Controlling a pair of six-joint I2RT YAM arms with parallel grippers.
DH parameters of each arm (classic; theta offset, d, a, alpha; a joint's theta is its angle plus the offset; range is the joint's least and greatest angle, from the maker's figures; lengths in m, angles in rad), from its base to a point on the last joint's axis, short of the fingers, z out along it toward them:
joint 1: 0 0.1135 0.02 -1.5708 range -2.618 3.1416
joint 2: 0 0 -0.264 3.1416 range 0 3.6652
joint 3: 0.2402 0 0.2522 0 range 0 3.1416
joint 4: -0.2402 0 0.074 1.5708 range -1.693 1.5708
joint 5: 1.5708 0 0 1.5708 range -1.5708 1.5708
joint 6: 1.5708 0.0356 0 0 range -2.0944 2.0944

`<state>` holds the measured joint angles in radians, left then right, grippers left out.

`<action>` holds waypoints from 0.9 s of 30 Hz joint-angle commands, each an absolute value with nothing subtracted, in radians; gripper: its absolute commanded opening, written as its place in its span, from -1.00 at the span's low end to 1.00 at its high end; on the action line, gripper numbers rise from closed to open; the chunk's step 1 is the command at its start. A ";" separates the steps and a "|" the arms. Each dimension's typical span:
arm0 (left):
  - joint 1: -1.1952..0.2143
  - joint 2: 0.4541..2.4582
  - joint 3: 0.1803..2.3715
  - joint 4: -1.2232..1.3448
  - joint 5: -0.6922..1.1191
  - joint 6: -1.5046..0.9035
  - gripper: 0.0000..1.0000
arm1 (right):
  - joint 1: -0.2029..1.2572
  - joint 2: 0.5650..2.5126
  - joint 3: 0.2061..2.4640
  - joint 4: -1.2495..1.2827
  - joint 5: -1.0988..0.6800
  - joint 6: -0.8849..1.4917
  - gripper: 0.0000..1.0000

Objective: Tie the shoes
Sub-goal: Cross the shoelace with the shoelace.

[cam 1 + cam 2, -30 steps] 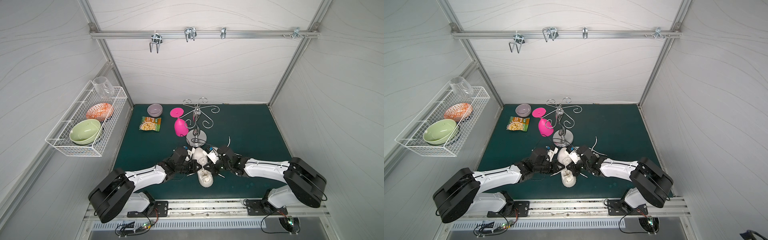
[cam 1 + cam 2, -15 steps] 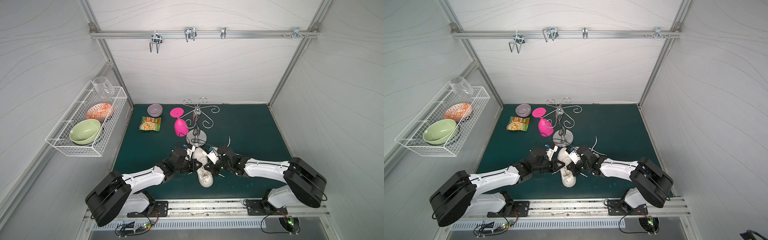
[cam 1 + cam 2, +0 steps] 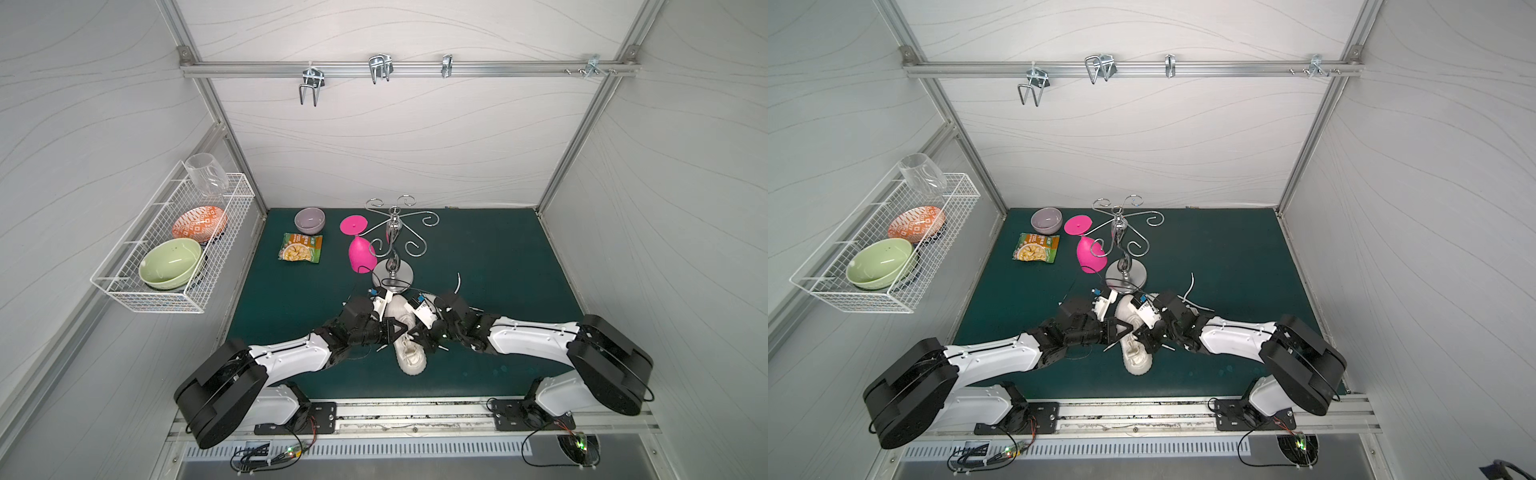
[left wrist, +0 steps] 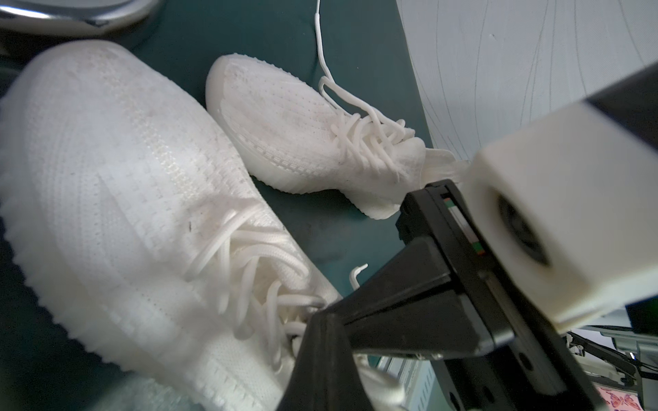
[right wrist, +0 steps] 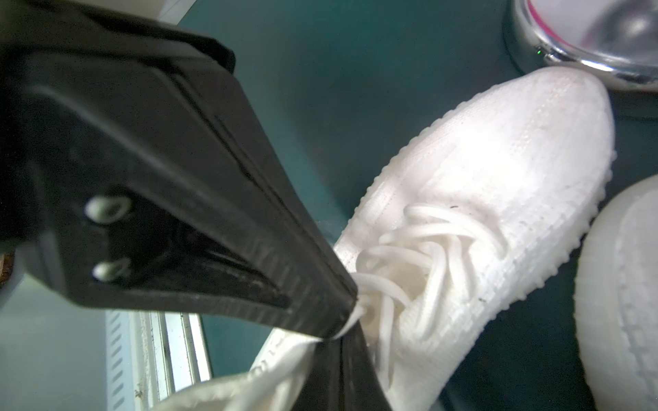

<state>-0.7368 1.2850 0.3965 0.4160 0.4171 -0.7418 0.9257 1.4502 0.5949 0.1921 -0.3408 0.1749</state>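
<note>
Near shoe (image 3: 410, 358), far shoe (image 4: 302, 121): cream-white knit uppers, ribbed milky soles, flat white laces. Near shoe lies toward 6 o'clock of the worktop (image 3: 498, 257) centre, the far shoe at its 2 o'clock. Right gripper (image 5: 350, 313) is clamped on a lace (image 5: 377, 284). Left gripper (image 3: 402, 328) is closed, any hold hidden.

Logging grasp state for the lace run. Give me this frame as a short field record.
left pincer: shut, at laces of near shoe; hold unclear
right pincer: shut on lace of that shoe
near shoe: toe toward chrome stand
second shoe: beside it, loose lace end trailing on mat
</note>
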 commanded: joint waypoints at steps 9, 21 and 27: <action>-0.741 1.261 0.405 0.477 0.433 -0.790 -0.80 | 0.942 1.447 0.566 0.172 -0.356 0.158 -1.00; -0.647 1.096 0.405 0.155 0.426 -0.928 -0.50 | 0.942 1.451 0.563 0.173 -0.354 0.159 -1.00; -0.646 1.174 0.423 0.227 0.530 -0.975 -0.59 | 0.942 1.460 0.566 0.177 -0.359 0.164 -1.00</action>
<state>-0.6498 1.1507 0.3958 0.1833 0.4671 -0.9371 0.9283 1.4502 0.5858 0.2092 -0.3408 0.1665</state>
